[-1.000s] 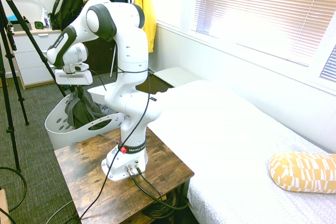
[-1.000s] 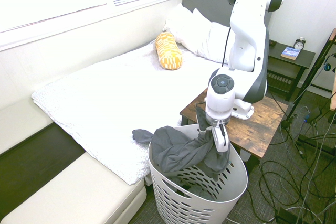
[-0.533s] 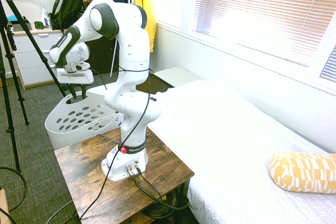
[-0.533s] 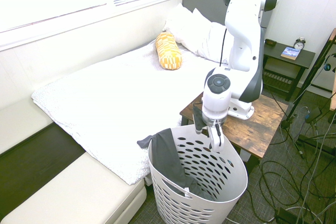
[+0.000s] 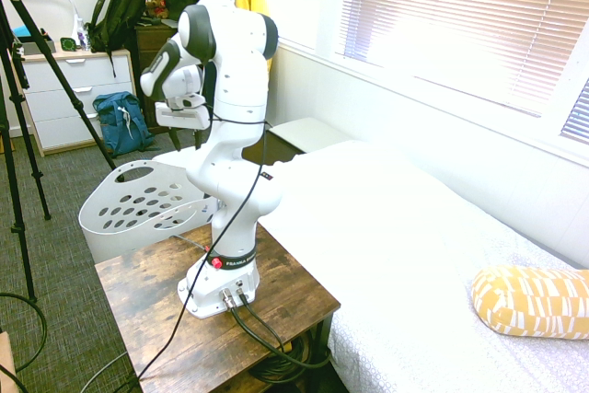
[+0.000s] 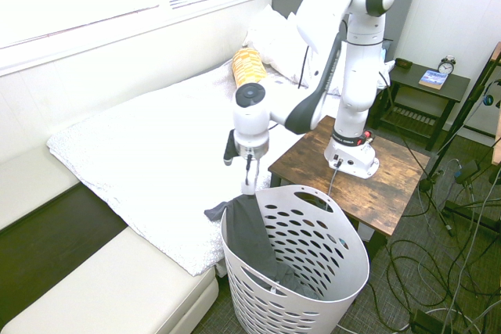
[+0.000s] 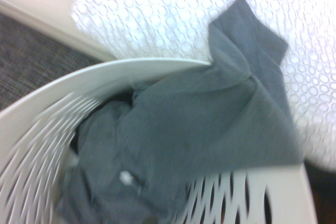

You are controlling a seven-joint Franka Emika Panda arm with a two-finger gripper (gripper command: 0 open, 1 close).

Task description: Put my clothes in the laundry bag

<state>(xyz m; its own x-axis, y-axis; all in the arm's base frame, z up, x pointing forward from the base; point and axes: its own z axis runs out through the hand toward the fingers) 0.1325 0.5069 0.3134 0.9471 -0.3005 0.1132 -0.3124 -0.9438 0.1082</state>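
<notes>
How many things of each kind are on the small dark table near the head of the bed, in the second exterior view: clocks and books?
Clock: 1
Book: 1
Total: 2

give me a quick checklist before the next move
1. Gripper open: ok, fingers apart.
2. Gripper free of cloth: ok, nothing hangs from it.
3. Laundry basket upright: ok.
4. Dark grey garment fully inside basket: not ok, one end hangs over the rim on the bed side.
5. Basket bottom under the garment: cannot tell, cloth hides it.
</notes>
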